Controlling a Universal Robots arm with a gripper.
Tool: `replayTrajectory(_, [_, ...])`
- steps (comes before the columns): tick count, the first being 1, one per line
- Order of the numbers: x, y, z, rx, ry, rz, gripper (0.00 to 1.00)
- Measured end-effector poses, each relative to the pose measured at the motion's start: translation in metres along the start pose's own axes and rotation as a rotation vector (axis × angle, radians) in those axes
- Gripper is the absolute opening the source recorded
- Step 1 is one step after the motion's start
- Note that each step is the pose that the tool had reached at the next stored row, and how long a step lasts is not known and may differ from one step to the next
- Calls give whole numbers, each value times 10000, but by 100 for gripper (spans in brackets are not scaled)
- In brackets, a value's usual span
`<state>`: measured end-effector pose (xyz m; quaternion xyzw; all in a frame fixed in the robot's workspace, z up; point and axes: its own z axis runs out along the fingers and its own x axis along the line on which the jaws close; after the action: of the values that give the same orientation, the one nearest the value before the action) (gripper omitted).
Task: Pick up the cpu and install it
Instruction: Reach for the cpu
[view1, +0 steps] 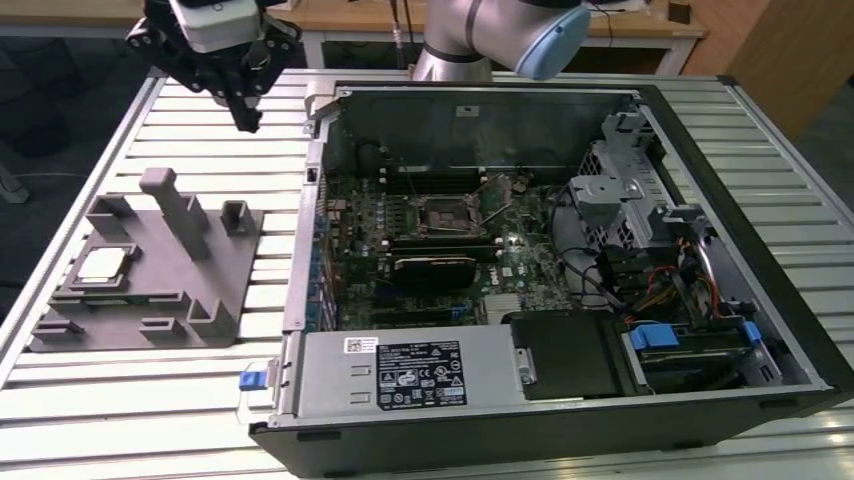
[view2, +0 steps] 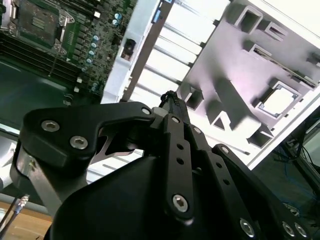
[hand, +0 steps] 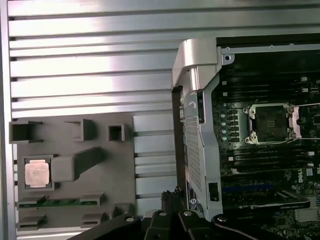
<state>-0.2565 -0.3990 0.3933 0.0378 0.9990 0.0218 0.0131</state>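
The cpu (view1: 103, 263) (view2: 280, 100) (hand: 38, 173), a small square chip with a pale metal top, lies flat in a pocket of the grey fixture block (view1: 200, 290) (view2: 235, 60) (hand: 100, 180) on the exterior view's left. My gripper (view1: 247, 118) (view2: 170, 96) (hand: 172, 192) hangs above the table behind the block, well apart from the chip. Its black fingers meet at the tips, shut with nothing between them. The empty motherboard socket (view1: 445, 213) (view2: 42, 20) (hand: 272, 122) sits inside the open computer case (view1: 801, 330).
The case's raised metal side wall (view1: 314, 200) (hand: 195, 125) stands between the block and the motherboard. Upright posts (view1: 163, 200) rise from the fixture block. A memory stick (hand: 60, 202) lies in a slot of the block. The table is ribbed aluminium (view1: 147, 400).
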Motion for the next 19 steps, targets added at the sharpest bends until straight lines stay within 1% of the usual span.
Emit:
replayTrajectory(12, [300, -23, -8, -1, 0, 1, 11])
replayTrajectory(16, [384, -29, -10, -1, -1, 1, 11])
replayTrajectory(19, [462, -35, -11, 0, 1, 1, 11])
